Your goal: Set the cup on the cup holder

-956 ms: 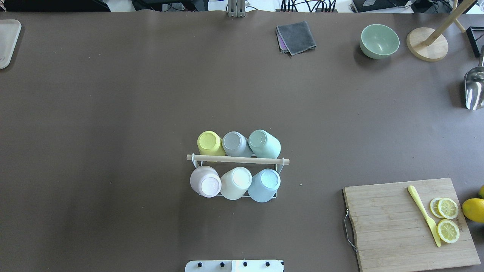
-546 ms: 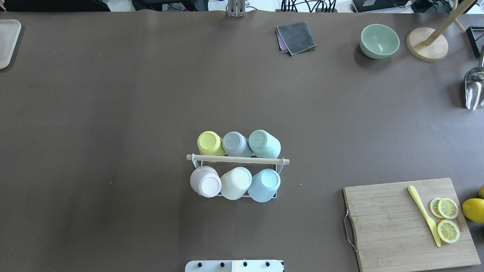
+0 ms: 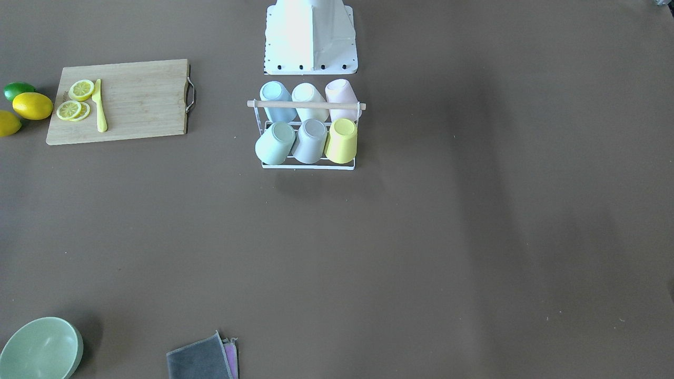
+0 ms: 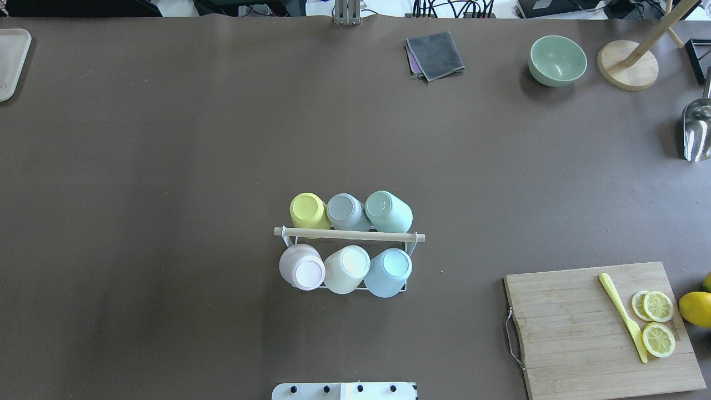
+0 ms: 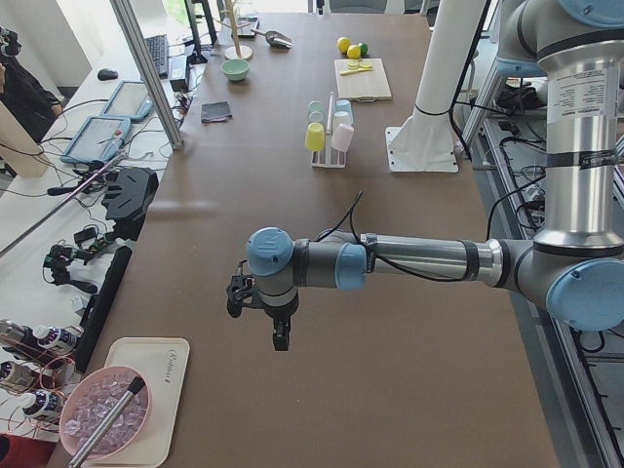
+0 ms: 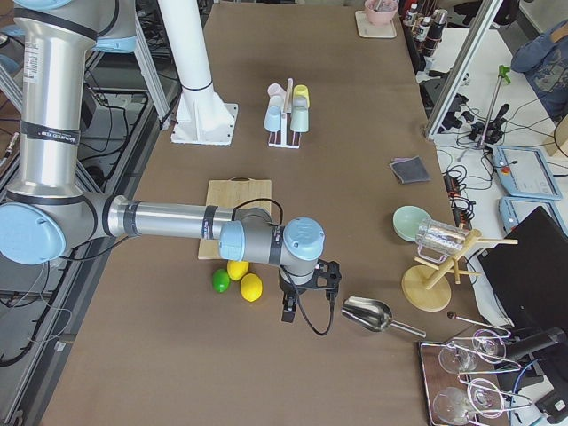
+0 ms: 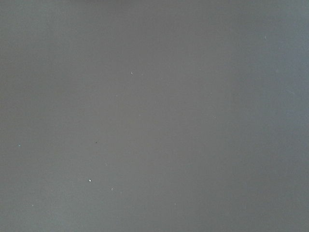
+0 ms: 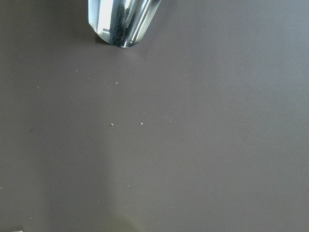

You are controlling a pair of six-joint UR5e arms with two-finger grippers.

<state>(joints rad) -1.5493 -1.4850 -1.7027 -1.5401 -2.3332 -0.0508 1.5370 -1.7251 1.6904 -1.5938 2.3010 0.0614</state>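
The cup holder (image 4: 350, 234), a white wire rack with a wooden rod on top, stands mid-table close to the robot base; it also shows in the front view as the cup holder (image 3: 305, 105). Several cups sit upside down on its prongs: yellow cup (image 4: 309, 210), grey cup (image 4: 345, 211) and green cup (image 4: 387, 211) in the far row, pink cup (image 4: 302, 268), cream cup (image 4: 347, 269) and blue cup (image 4: 389, 271) in the near row. The left gripper (image 5: 279, 337) hovers over bare table far to the left, the right gripper (image 6: 289, 312) far to the right near the lemons. Whether either is open or shut I cannot tell.
A cutting board (image 4: 583, 333) with lemon slices (image 4: 658, 322) and a yellow knife (image 4: 622, 314) lies at the near right. A green bowl (image 4: 557, 60), grey cloth (image 4: 435, 54), wooden stand (image 4: 627, 65) and metal scoop (image 4: 697, 130) line the far right. A tray (image 4: 10, 61) sits far left.
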